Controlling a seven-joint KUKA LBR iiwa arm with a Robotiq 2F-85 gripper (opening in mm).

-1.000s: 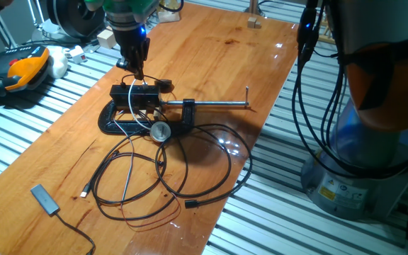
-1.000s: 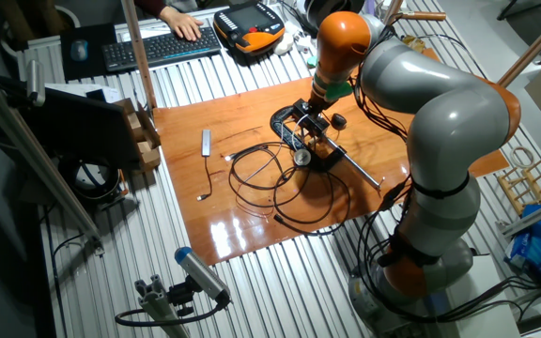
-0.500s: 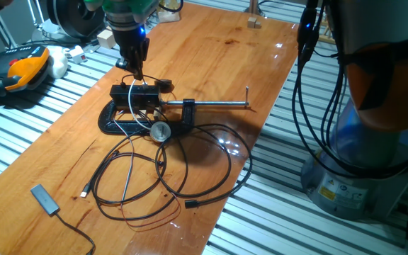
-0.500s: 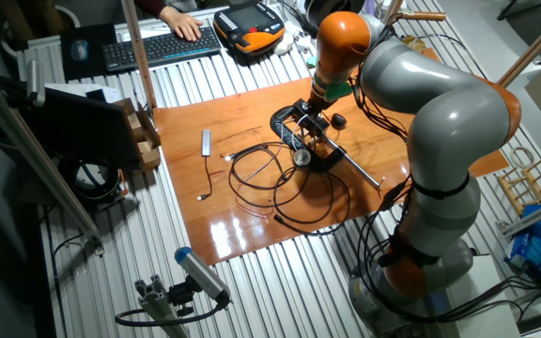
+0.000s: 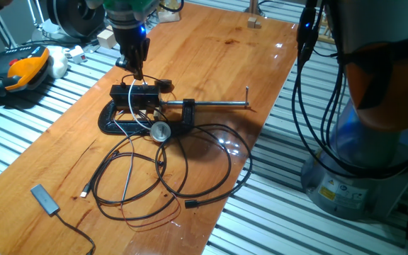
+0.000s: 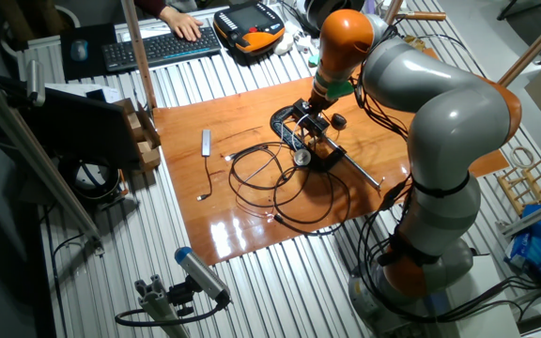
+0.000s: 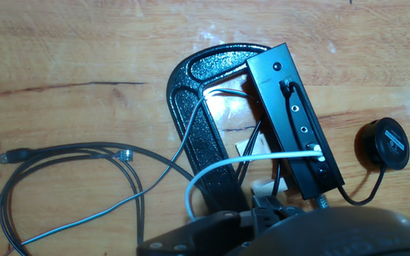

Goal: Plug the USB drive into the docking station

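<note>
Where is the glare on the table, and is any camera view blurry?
One fixed view: glare streaks on the table along its right edge. The other fixed view: a bright glossy patch at the near edge. Hand view: wood and docking station are sharp; only the dark claw body along the bottom is out of focus.

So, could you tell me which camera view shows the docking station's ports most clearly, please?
The hand view: the docking station is seen from above, its row of ports and plugged-in cables visible. One fixed view shows only a small dark box beneath the gripper. In the other fixed view it is too small to make out.
</note>
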